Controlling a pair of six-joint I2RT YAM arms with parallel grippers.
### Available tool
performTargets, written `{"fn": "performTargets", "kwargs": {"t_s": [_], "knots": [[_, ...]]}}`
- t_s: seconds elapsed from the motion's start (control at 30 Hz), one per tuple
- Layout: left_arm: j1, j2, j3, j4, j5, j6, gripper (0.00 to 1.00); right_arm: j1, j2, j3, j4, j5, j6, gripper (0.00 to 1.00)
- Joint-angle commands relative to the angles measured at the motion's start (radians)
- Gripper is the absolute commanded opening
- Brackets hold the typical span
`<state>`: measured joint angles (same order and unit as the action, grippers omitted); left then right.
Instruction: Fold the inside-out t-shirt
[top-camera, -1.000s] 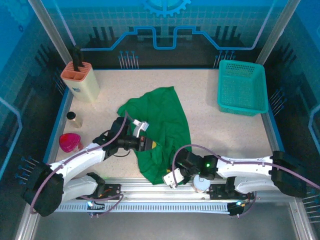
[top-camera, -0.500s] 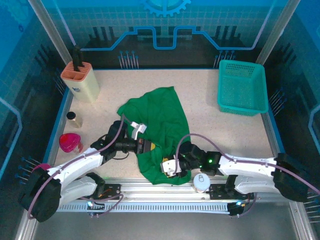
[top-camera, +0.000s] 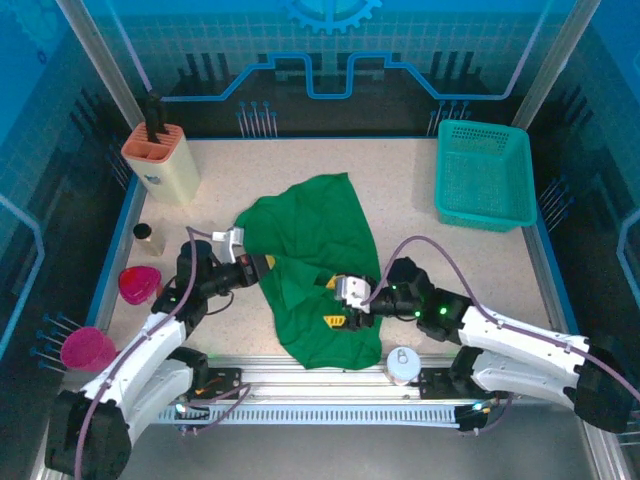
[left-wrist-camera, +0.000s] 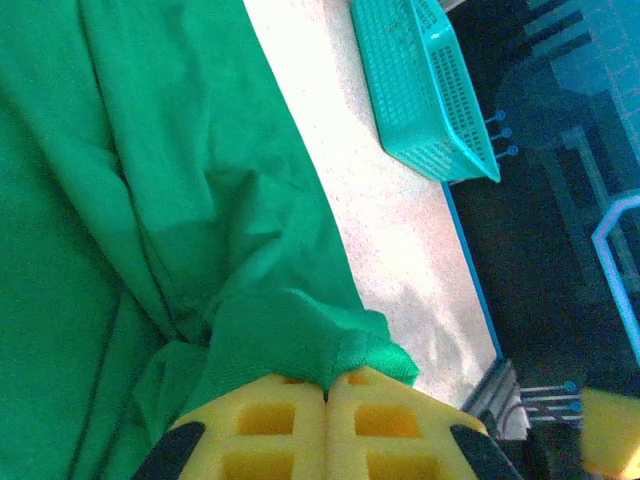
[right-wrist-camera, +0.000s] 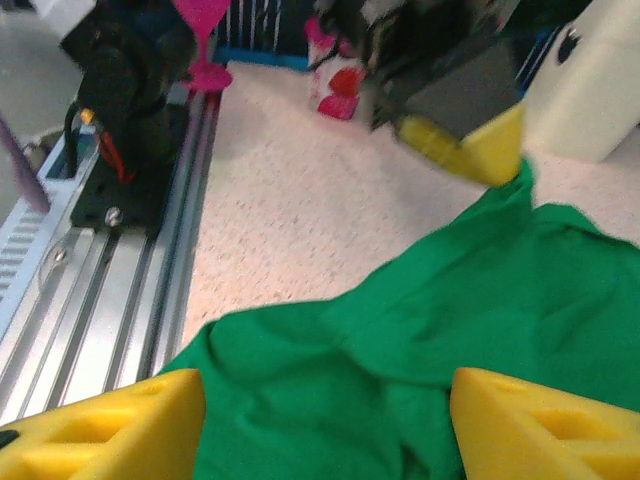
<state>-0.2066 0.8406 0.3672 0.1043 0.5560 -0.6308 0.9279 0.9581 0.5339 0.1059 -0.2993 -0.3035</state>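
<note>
Lying crumpled on the middle of the table (top-camera: 440, 265), the shirt (top-camera: 320, 235) reaches from near the front rail up toward the centre, with long folds running along it. The left gripper (top-camera: 258, 268) is at the left edge of the shirt. In the left wrist view its yellow pads (left-wrist-camera: 270, 425) are pressed together and a bunch of green cloth is pinched between them; wrinkles in the cloth run toward this point. The right gripper (top-camera: 333, 302) hangs over the near part of the shirt with its jaws wide apart and nothing between them. In the right wrist view its two yellow fingers (right-wrist-camera: 100, 425) sit at the bottom corners, and the green cloth lies below and between them. Across from it the same view shows the left gripper, where the cloth rises to a peak at the tips. The basket (top-camera: 485, 175) stands at the far right corner, well apart from the shirt. A cream holder (top-camera: 160, 165) stands at the far left corner.
</note>
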Motion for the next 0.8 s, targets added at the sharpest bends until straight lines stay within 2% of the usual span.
{"fn": "performTargets", "kwargs": {"t_s": [0.0, 0.1, 0.2, 0.23, 0.27, 0.3, 0.37, 0.4, 0.43, 0.5, 0.6, 0.77], "knots": [[0.0, 0.032, -0.023, 0.057, 0.149, -0.056, 0.1, -0.004, 0.058, 0.054, -0.135, -0.023, 0.022, 0.64], [-0.007, -0.02, -0.098, 0.136, 0.166, -0.151, 0.11, 0.001, 0.115, 0.065, -0.142, -0.058, 0.034, 0.64], [-0.007, -0.109, -0.113, 0.071, 0.138, -0.159, 0.15, 0.025, 0.162, 0.054, -0.047, -0.053, 0.044, 0.63], [-0.007, -0.132, -0.111, 0.045, 0.134, -0.158, 0.2, 0.031, 0.185, 0.063, -0.024, -0.051, 0.053, 0.61], [-0.007, -0.154, -0.109, 0.012, 0.129, -0.164, 0.31, 0.036, 0.22, 0.079, -0.003, -0.062, 0.068, 0.55], [-0.003, -0.179, -0.089, -0.09, 0.082, -0.17, 0.4, 0.042, 0.263, 0.099, 0.014, -0.09, 0.085, 0.45], [0.011, -0.214, -0.009, -0.392, -0.121, -0.213, 0.63, 0.05, 0.345, 0.135, 0.011, -0.212, 0.101, 0.36], [0.02, -0.217, 0.031, -0.508, -0.201, -0.226, 0.67, 0.054, 0.376, 0.15, -0.002, -0.272, 0.098, 0.35], [0.027, -0.215, 0.053, -0.563, -0.227, -0.222, 0.71, 0.057, 0.393, 0.152, -0.001, -0.28, 0.106, 0.35], [0.032, -0.18, 0.061, -0.568, -0.174, -0.221, 0.86, 0.053, 0.396, 0.126, 0.04, -0.212, 0.125, 0.38], [0.032, -0.07, 0.056, -0.521, -0.06, -0.266, 0.87, 0.026, 0.381, 0.1, 0.08, -0.138, 0.145, 0.41], [0.032, 0.049, 0.151, -0.577, -0.061, -0.187, 0.86, 0.006, 0.349, 0.104, 0.055, -0.15, 0.119, 0.42]]}}
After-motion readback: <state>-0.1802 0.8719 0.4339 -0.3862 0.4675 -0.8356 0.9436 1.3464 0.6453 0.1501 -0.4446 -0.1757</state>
